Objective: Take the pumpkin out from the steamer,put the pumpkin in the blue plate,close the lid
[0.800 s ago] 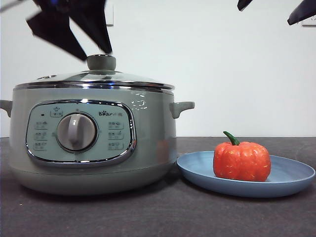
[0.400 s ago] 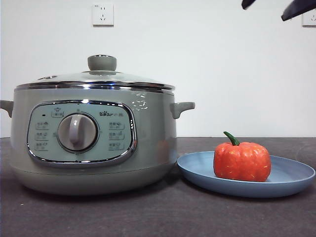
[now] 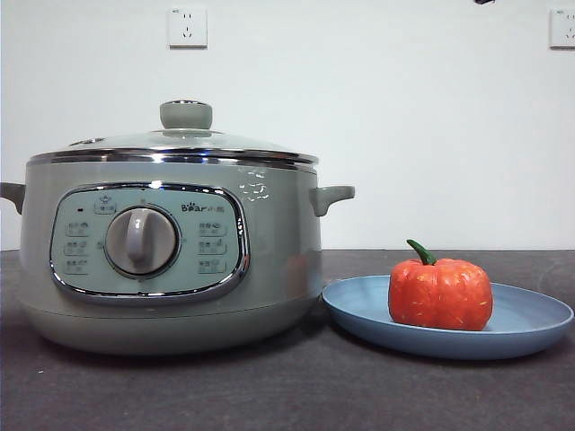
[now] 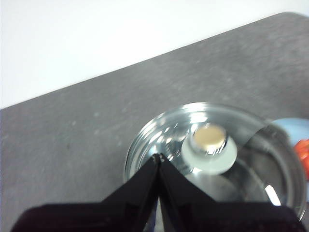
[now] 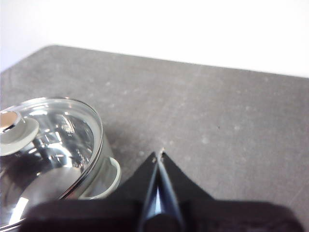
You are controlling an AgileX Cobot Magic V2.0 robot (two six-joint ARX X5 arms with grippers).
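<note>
Pumpkin [image 3: 440, 294] sat on the blue plate [image 3: 530, 328] beside the steamer [image 3: 269, 260], lid [image 3: 180, 142] seated; your left end effector [image 4: 158, 156] and right end effector [image 5: 160, 154] were pinched closed, empty.

Steamer [image 3: 171, 260] was a pale sage green with a chrome-framed panel and a grey dial at centre left of the frame. Lid [image 3: 171, 144] was clear glass, chrome rim, green knob. Pumpkin [image 3: 440, 294] at lower right was orange-red, mottled with paler flecks, green stem, on the light blue plate [image 3: 359, 310]. Table [image 3: 287, 395] was dark speckled grey, wall [image 3: 404, 117] white.
</note>
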